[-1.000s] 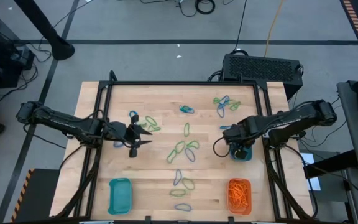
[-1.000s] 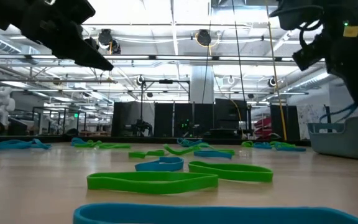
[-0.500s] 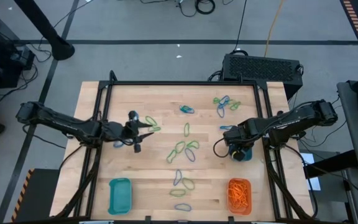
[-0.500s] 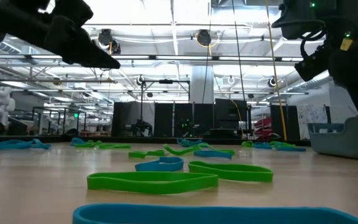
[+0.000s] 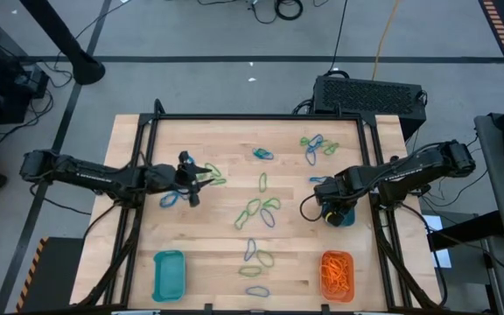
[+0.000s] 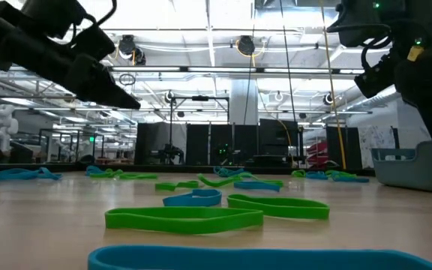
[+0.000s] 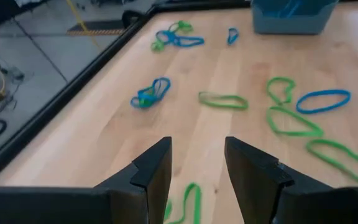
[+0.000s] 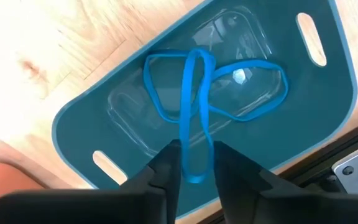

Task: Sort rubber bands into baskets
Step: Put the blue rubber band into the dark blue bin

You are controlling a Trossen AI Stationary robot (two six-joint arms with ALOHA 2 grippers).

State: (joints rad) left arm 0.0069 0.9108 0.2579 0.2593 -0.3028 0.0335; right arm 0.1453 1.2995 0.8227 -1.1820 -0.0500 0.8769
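Now the right gripper (image 8: 191, 163) has its dark fingers slightly parted, no longer pinched shut as a second ago, directly above the teal-blue rounded plastic basket (image 8: 79, 118) at the table's right edge. Only its wrist view shows the blue rubber loops (image 8: 197, 87) lying inside that basket, one strand reaching up between the fingertips. The left gripper (image 5: 185, 179), jaws apart and empty, has shifted slightly toward the table's far edge. Farther off, green and blue elastic bands (image 5: 256, 210) lie scattered across the wooden table (image 5: 226, 140).
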